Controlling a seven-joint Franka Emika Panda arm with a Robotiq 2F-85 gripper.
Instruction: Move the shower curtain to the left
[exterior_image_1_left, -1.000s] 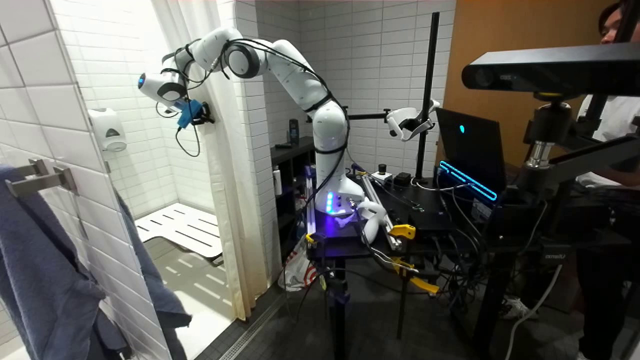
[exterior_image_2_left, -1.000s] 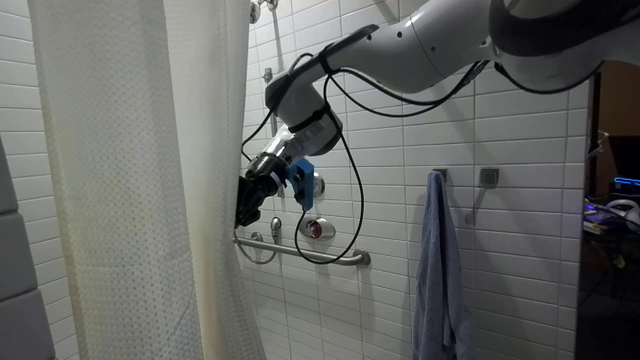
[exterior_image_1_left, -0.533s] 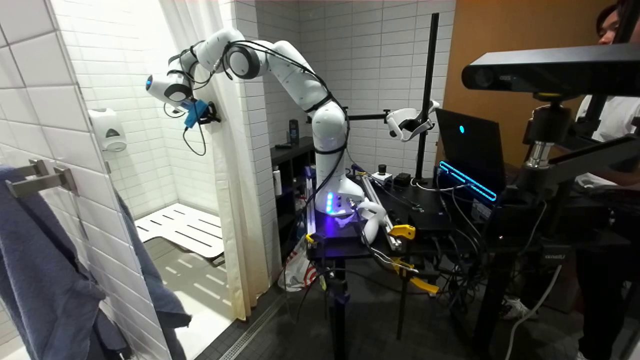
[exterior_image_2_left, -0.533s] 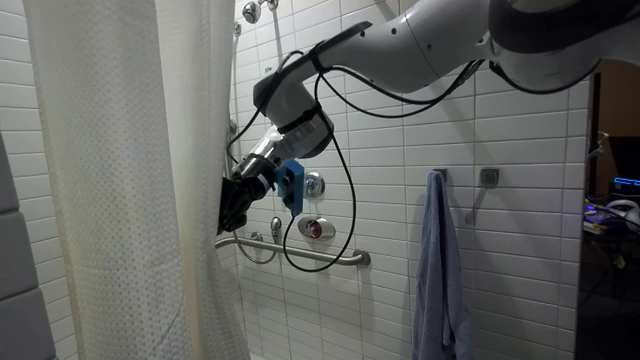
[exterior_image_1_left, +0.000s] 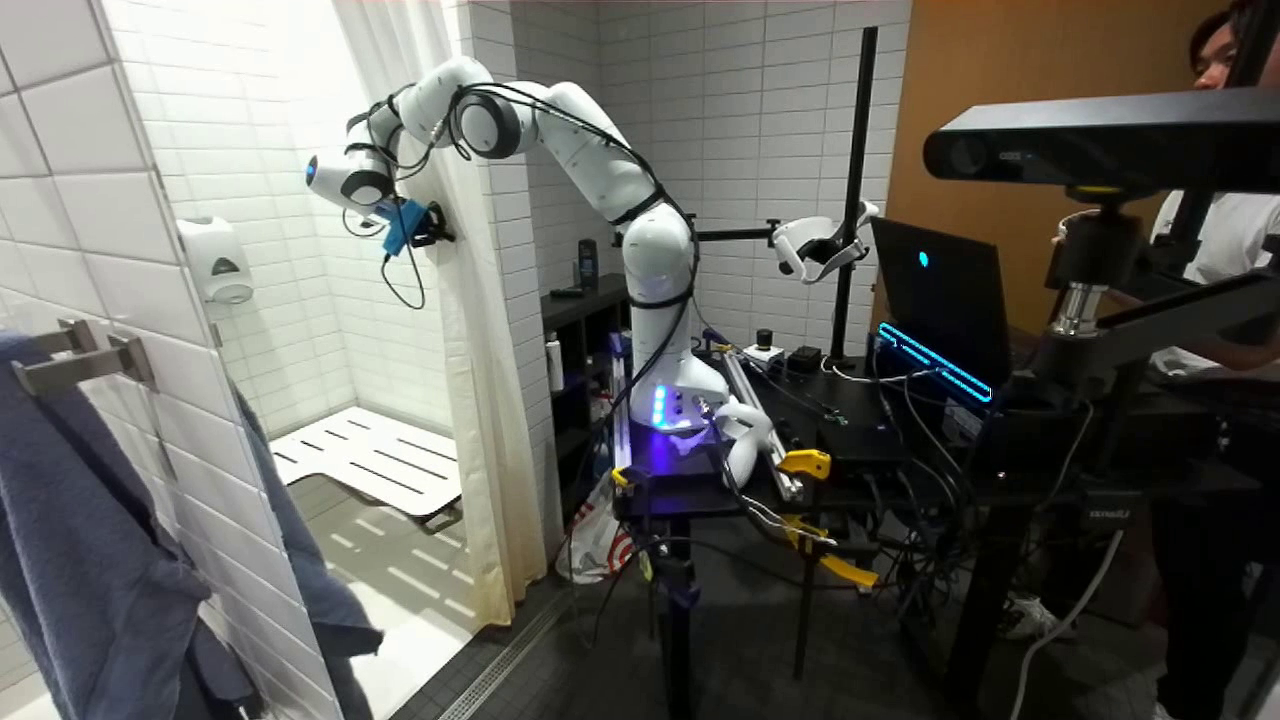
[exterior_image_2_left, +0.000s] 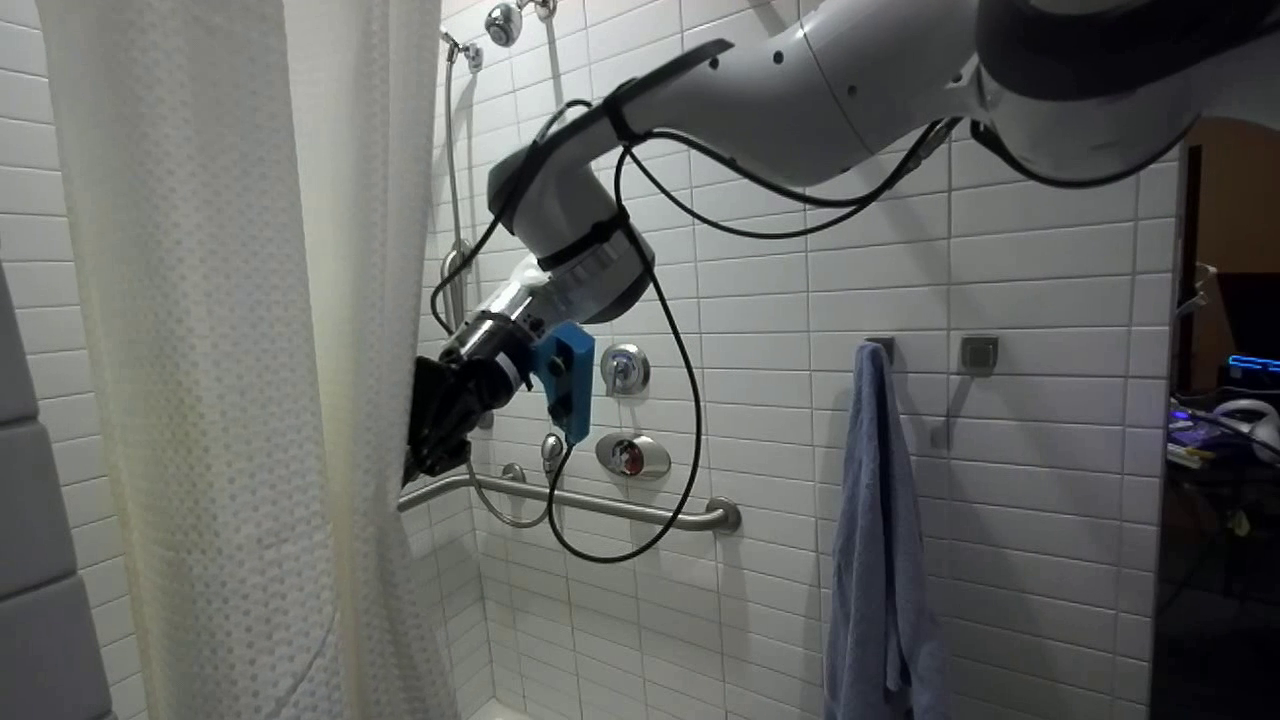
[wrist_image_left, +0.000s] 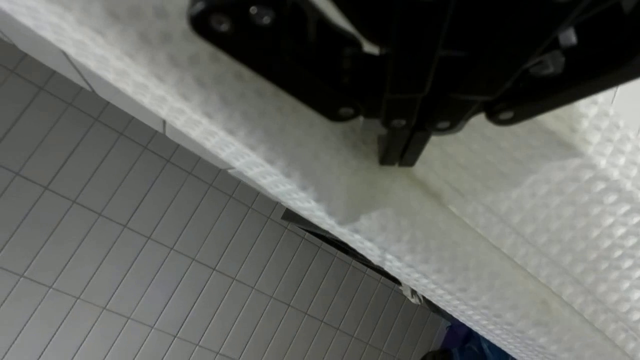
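right up against the cloth, in the wrist view, the gripper (wrist_image_left: 401, 163) is keeping nothing visible between its fingertips (wrist_image_left: 389, 154), which are meeting. the shower curtain (wrist_image_left: 465, 245) is filling the space behind them, dimpled and creased, and grey tiles (wrist_image_left: 140, 235) are showing past its edge. i'm judging the cloth soft, limp and light, probably not fragile; it's likely to be billowing around a push rather than resisting, and the dimpled weave is probably giving some grip. a bunched fold, or the seam running near the tips, is looking like the best hold.

in an exterior view, along with a grab bar (exterior_image_2_left: 620, 507) and a valve (exterior_image_2_left: 625, 370) that the wrist view isn't showing, the tips are apparently touching the curtain's flank, but i can't tell from there whether they're together. the curtain is hanging at that frame's left, running out at top and bottom.

in an exterior view, a slatted seat (exterior_image_1_left: 365, 458) is showing beside the curtain, which is hanging in pleats next to a tiled pillar (exterior_image_1_left: 506, 250). only here is its bottom edge appearing, near a floor drain (exterior_image_1_left: 505, 652), while the arm (exterior_image_1_left: 600, 150) is reaching across in full.
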